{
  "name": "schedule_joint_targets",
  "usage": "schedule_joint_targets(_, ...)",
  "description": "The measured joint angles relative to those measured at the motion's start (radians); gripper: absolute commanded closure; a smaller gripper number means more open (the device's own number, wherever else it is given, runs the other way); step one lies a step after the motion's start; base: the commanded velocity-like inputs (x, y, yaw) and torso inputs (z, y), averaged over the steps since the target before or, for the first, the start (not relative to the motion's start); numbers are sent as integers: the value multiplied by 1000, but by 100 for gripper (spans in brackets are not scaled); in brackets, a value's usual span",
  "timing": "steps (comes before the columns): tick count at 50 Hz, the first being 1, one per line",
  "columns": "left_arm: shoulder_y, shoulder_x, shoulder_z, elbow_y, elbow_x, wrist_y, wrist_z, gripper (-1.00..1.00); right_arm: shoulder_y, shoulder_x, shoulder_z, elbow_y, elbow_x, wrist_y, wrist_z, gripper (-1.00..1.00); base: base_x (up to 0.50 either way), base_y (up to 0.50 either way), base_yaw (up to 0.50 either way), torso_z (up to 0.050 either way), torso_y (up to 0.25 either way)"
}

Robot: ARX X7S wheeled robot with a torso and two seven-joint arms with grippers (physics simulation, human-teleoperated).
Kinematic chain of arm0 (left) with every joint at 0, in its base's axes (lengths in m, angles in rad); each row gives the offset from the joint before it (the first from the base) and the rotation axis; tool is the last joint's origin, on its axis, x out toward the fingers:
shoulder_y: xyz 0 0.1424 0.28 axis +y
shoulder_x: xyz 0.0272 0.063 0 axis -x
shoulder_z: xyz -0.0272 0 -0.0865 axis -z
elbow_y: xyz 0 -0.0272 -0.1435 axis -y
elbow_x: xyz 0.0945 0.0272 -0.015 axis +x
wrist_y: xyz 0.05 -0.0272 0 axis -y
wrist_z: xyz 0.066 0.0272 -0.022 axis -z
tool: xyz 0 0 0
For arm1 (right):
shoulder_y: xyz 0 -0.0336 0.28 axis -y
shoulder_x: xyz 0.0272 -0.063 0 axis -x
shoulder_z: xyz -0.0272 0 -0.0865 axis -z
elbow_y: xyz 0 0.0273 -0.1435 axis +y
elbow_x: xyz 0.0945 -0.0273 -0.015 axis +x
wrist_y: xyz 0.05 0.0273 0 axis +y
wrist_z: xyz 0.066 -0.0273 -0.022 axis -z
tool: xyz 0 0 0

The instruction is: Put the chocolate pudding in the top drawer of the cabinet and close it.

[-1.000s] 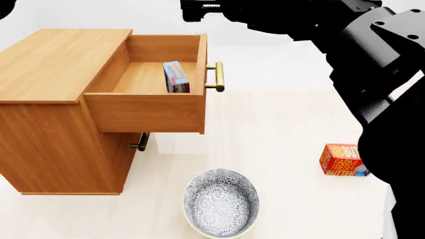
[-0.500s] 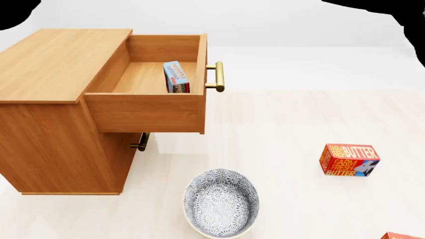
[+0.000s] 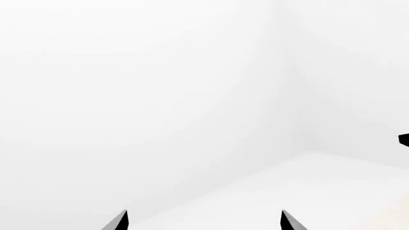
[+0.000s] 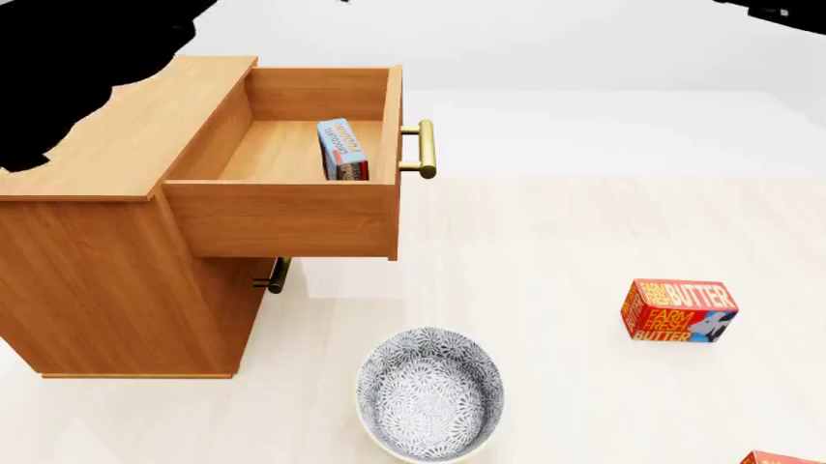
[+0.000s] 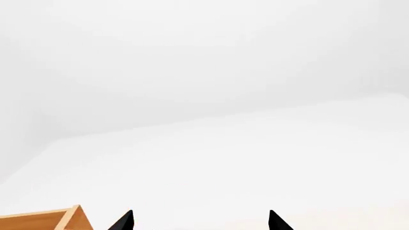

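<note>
The cabinet (image 4: pixel 103 280) stands at the left of the head view with its top drawer (image 4: pixel 284 217) pulled out. Inside the drawer the chocolate pudding (image 4: pixel 342 148) stands on edge, near the front panel behind the brass handle (image 4: pixel 424 148). My left arm (image 4: pixel 77 68) is a black shape over the cabinet's top left corner. In the left wrist view my left gripper (image 3: pixel 203 221) is open, facing only white background. My right gripper (image 5: pixel 199 221) is open too, nothing between its fingers, with a wooden corner of the cabinet (image 5: pixel 45 221) beside it.
A patterned bowl (image 4: pixel 430 391) sits on the table in front of the cabinet. A butter box (image 4: pixel 679 310) lies at the right, and the corner of another butter box (image 4: pixel 781 458) shows at the bottom right. The second drawer's handle (image 4: pixel 273 275) shows under the open drawer.
My right arm, which filled the upper right a second ago, has risen almost out of the head view. My left arm's shape has grown over the top left corner. The pudding and drawer have not moved.
</note>
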Motion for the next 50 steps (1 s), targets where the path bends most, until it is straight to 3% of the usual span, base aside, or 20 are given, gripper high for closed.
schedule_joint_targets(8, 44, 105, 22, 38, 2, 14, -51, -100, 55, 82, -19, -156, -20, -77, 56, -100, 0, 0, 0, 0, 0)
schedule_joint_targets(20, 94, 201, 48, 88, -5, 23, -83, -100, 111, 178, -30, -316, -61, -150, 125, -100, 0, 0, 0, 0, 0)
schedule_joint_targets(50, 239, 292, 129, 266, -22, 13, -165, -100, 150, 351, 2, -477, -164, -209, 300, -100, 0, 0, 0, 0, 0)
